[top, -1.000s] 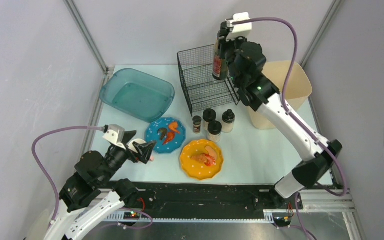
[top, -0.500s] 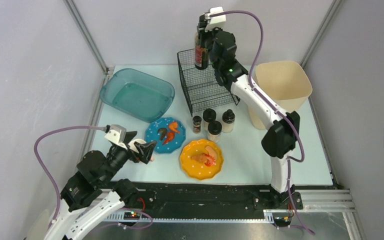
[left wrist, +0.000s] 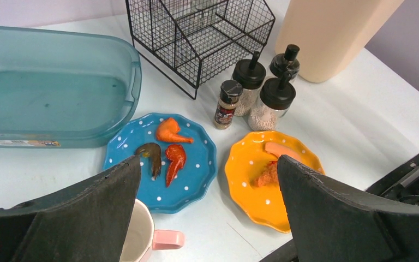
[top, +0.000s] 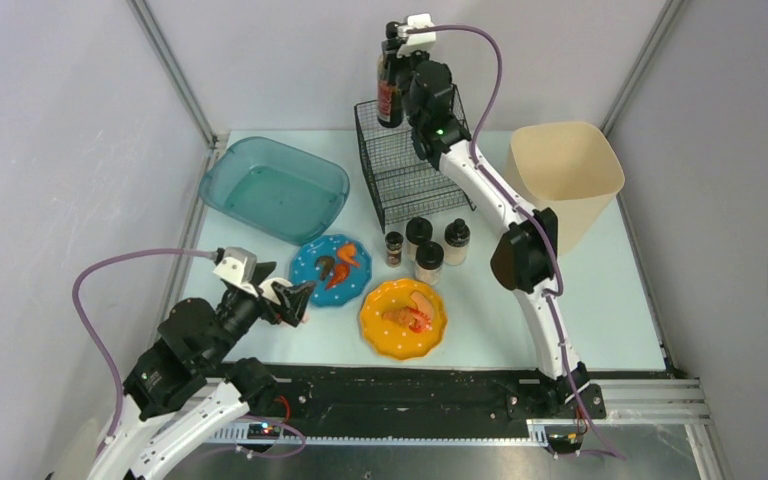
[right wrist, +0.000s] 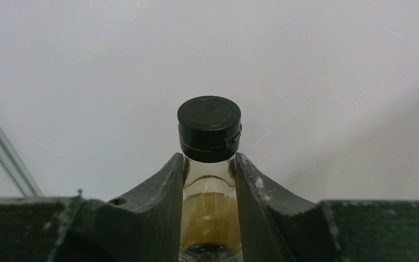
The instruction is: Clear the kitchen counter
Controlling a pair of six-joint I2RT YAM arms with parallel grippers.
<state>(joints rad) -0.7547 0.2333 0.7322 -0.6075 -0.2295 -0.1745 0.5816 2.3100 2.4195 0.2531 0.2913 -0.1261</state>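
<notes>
While stretching from the black front rail back to the grey wall, framed by metal posts: kitchen counter (top: 520,300), flat, pale mint-blue, loaded over its middle and far half.

Set on it at far left: teal tub (top: 274,188), translucent. Just right of the tub, at the far edge: black wire rack (top: 410,175). Beyond the rack to the right: tall tan bin (top: 563,165).

Clustered in front of the rack, close together: small spice jar (top: 394,248) with a red label, plus three black-lidded shakers (top: 429,261).

Nearer the rail, side by side: blue plate (top: 332,269) with white dots, bearing orange and dark food pieces, and orange plate (top: 403,318), bearing pinkish and orange pieces.

Just near of the blue plate, seen only partly in the left wrist view: cream mug (left wrist: 142,240) with a pink handle.

Raised high over the rack's far left corner: right gripper (right wrist: 209,164), clamped on the neck of a bottle (top: 389,100). Upright, black-capped, red-labelled, amber liquid showing in the neck, clear of the counter.

Hanging over the counter's near left part: left gripper (top: 298,300), fingers spread wide, nothing between them, pointed toward the two plates.
</notes>
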